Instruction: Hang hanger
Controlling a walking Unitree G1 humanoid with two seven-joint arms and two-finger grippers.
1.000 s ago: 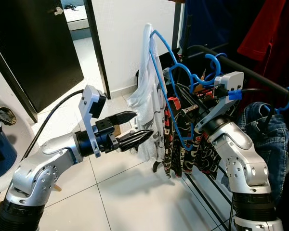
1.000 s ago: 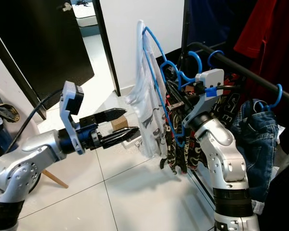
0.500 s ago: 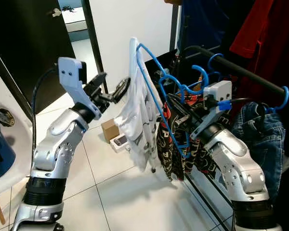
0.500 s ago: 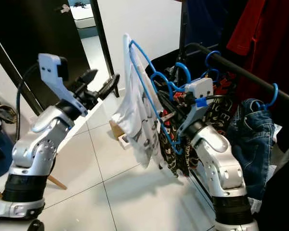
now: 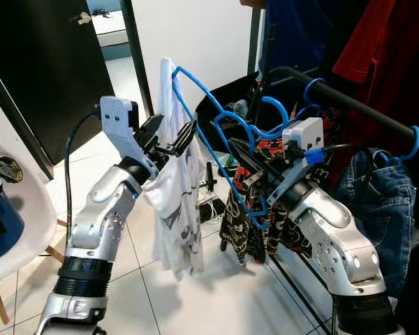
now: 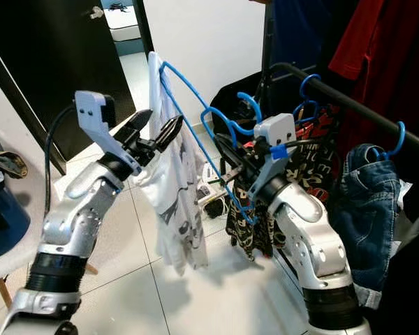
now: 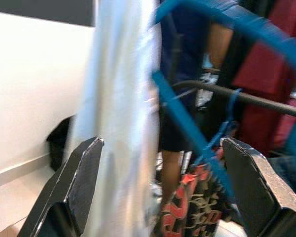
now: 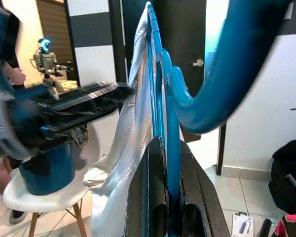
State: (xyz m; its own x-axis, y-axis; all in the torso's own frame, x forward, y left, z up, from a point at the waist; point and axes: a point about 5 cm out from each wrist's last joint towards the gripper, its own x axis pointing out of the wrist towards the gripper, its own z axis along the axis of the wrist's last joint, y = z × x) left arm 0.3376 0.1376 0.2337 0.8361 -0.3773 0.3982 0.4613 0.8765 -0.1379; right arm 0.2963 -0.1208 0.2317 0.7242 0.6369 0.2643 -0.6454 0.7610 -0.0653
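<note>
1. Right gripper [image 6: 227, 176] is pressed together on the shoulder of the blue hanger [image 6: 195, 132], just below the hook; the wrist view shows the blue wire pinched between its fingers [image 8: 155, 197].
2. Left gripper [image 5: 173, 137], fingers spread, sits at the white shirt [image 5: 174, 209] draped on the hanger, one finger either side of the cloth; not yet closed.
3. The hanger's long axis climbs towards 11 o'clock from the right gripper; its hook [image 5: 262, 118] lies towards 2 o'clock, near the black rail [image 5: 363, 105] beyond; by my judgement the right arm is nearer.
</note>
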